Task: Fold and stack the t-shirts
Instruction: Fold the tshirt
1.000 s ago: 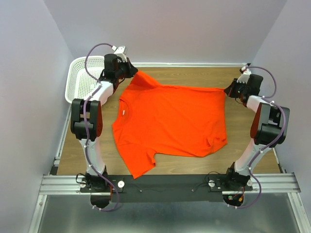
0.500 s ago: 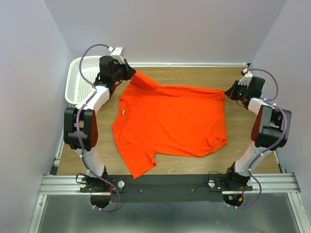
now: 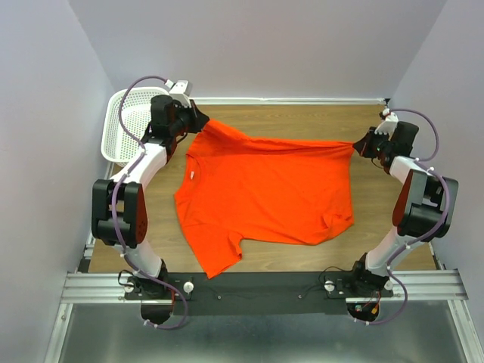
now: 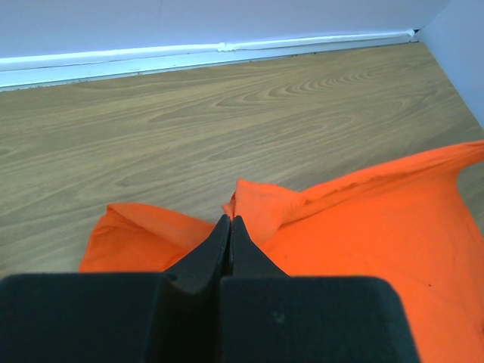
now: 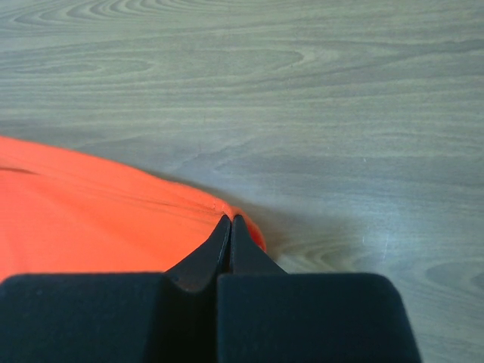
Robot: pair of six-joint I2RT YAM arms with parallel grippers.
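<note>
One bright orange-red t-shirt (image 3: 268, 189) lies spread over the wooden table (image 3: 302, 117), its far edge pulled taut between my two grippers. At the shirt's far left corner my left gripper (image 3: 200, 121) is shut on the cloth; in its wrist view the black fingers (image 4: 229, 224) pinch a fold of the t-shirt (image 4: 363, 219). My right gripper (image 3: 357, 143) is shut on the far right corner, and its wrist view shows the fingertips (image 5: 229, 220) closed on the t-shirt's (image 5: 91, 212) edge. One sleeve hangs toward the table's front edge.
A white plastic mesh basket (image 3: 125, 125) stands at the far left corner, right beside my left arm. Grey walls close in the table at the back and both sides. A metal rail (image 3: 257, 283) carrying the arm bases runs along the front.
Both grippers have moved up a little with the shirt's corners, drawing the far edge straighter. My left forearm has swung closer to the basket.
</note>
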